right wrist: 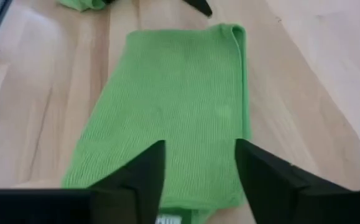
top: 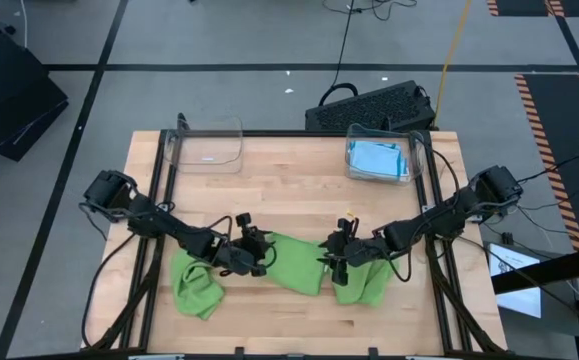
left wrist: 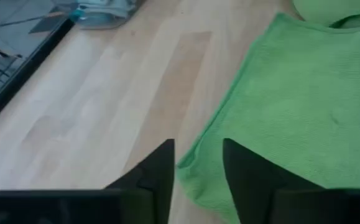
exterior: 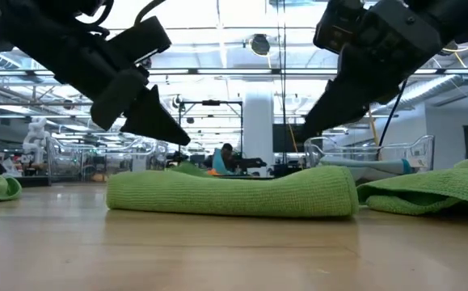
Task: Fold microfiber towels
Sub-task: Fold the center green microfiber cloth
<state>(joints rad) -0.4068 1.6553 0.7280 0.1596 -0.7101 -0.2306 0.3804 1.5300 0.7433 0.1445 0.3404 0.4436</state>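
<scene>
- in your high view the folded lime green towel (top: 294, 262) lies at lower centre of the frame on the wooden table (top: 289, 190), between the two grippers.
- the left gripper (top: 259, 255) sits at the towel's left end, the right gripper (top: 331, 262) at its right end; from above you cannot see how the fingers stand.
- your left wrist view settles it: the two dark fingers (left wrist: 158, 177) stand apart at the bottom of the frame, with the towel's edge (left wrist: 291, 112) showing in the gap and nothing clamped.
- your right wrist view shows the same of the other arm: fingers (right wrist: 143, 177) apart at the bottom, the folded towel (right wrist: 167, 118) stretching away above them, flat and free.
- only the low view tells you height: both grippers hang just above the towel (exterior: 234, 194), the left gripper (exterior: 157, 121) at upper left, the right gripper (exterior: 330, 109) at upper right, their tips off the cloth.
- the high view shows two more crumpled green towels, one at lower left (top: 197, 285) and one right of centre (top: 364, 285).
- it also shows a clear bin (top: 207, 145) at upper left, and a second bin (top: 381, 158) at upper right holding light blue towels (top: 377, 160).
- a person (exterior: 227, 158) shows far behind the table, seen only in the low view.
</scene>
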